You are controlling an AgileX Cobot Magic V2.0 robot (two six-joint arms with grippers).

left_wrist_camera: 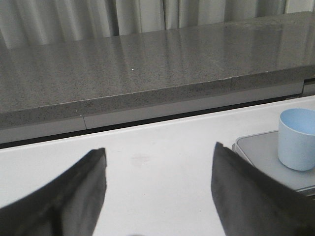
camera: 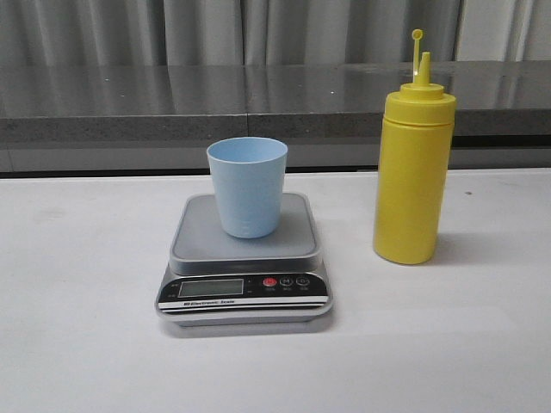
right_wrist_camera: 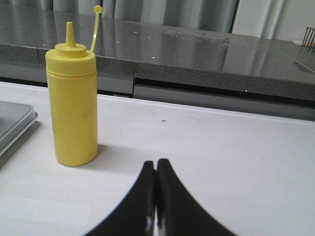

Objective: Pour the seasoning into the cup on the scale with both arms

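The pale blue cup (camera: 247,186) stands upright on the platform of the grey scale (camera: 244,262), mid-table in the front view. To its right stands the yellow seasoning bottle (camera: 412,168), nozzle uncapped, its small cap on a tether above. Neither arm shows in the front view. My left gripper (left_wrist_camera: 160,150) is open above bare table, with the cup (left_wrist_camera: 297,138) and a corner of the scale (left_wrist_camera: 258,151) off beside one finger. My right gripper (right_wrist_camera: 156,162) is shut with nothing in it, well above the table, apart from the seasoning bottle (right_wrist_camera: 72,109).
A long grey stone counter (camera: 258,103) runs along the back of the white table (camera: 77,344), with pale curtains behind it. A dark gap lies between the counter and the table's far edge.
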